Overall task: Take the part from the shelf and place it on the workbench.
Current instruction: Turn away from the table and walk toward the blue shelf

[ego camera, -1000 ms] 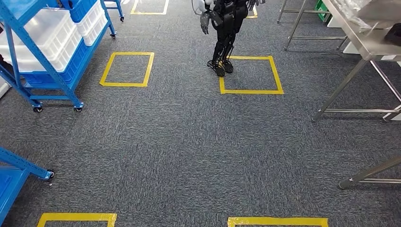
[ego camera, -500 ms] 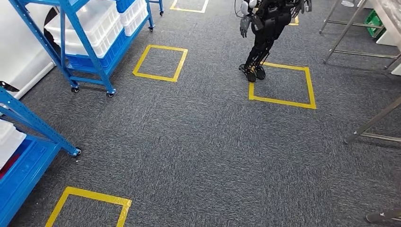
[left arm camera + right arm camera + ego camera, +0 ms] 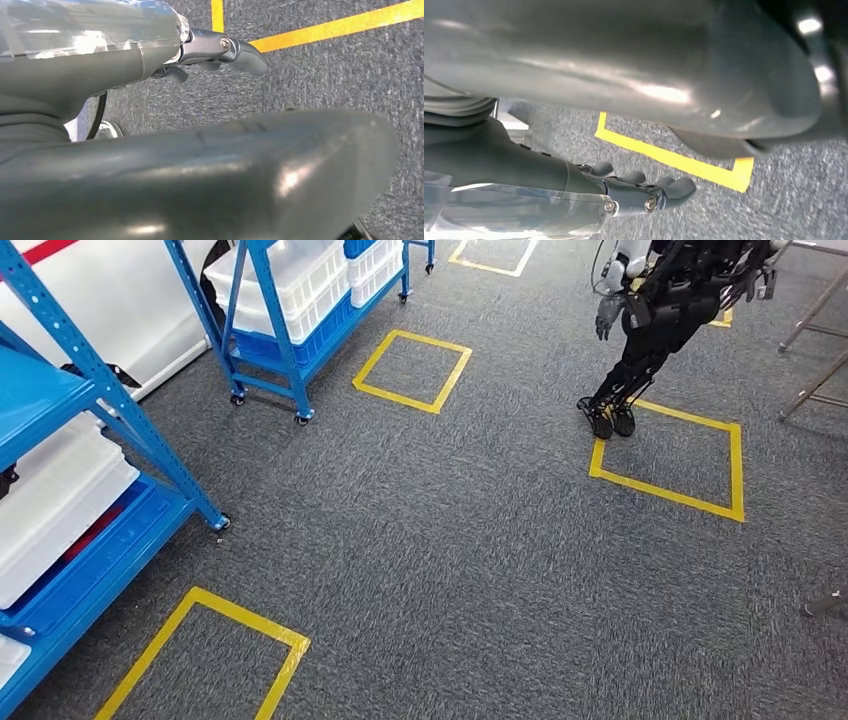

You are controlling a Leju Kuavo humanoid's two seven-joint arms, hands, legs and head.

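A blue shelf stands close at the left of the head view, with a white bin on its lower level. No loose part can be made out on it. Steel legs of a workbench show at the far right. My left hand hangs over the grey carpet, fingers stretched out and holding nothing. My right hand also hangs over the carpet, its fingers slightly bent with nothing in them.
A second blue shelf on wheels carries white bins further back. Another black humanoid robot stands at a yellow tape square. More tape squares mark the carpet, with open floor between them.
The camera has turned left: the whole scene has slid right. The near shelf now takes up more of the left side, and the other robot and workbench legs sit nearer the right edge.
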